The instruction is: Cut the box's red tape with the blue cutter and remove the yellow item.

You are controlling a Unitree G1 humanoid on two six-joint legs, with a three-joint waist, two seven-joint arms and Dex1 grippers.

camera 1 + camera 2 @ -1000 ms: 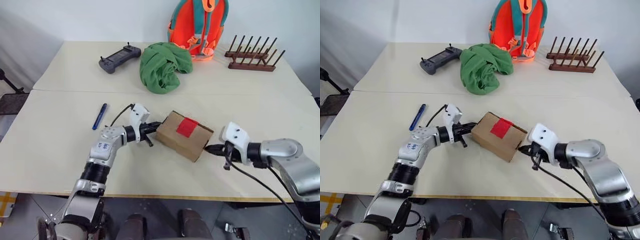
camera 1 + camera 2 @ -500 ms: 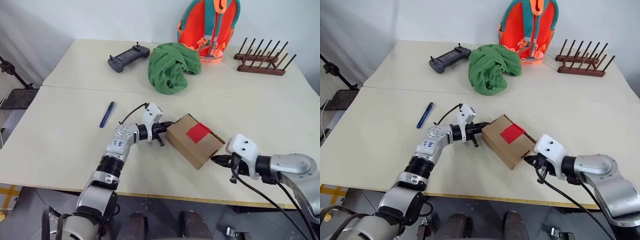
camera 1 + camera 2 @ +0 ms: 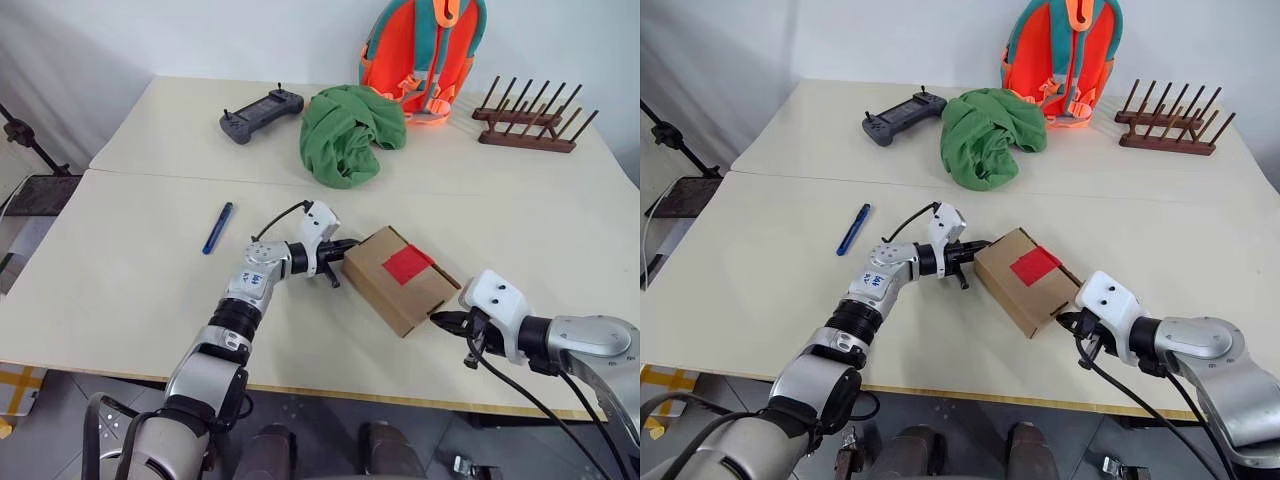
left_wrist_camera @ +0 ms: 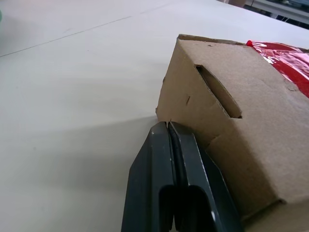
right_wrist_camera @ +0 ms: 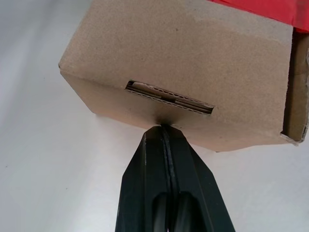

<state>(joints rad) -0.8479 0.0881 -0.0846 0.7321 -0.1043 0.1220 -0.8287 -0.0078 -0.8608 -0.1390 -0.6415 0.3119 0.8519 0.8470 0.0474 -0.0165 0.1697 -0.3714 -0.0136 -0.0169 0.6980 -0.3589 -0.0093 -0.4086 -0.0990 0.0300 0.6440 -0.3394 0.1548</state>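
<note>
Pale tabletop is seen carrying the box, which is set skewed near the front edge, closed, with the red tape stuck across its top. The left gripper is pressed against one end of the box with its fingers closed together on nothing. The right gripper is placed against the opposite end, fingers likewise pinched together and empty. The blue cutter is left lying well apart, beyond the left arm.
</note>
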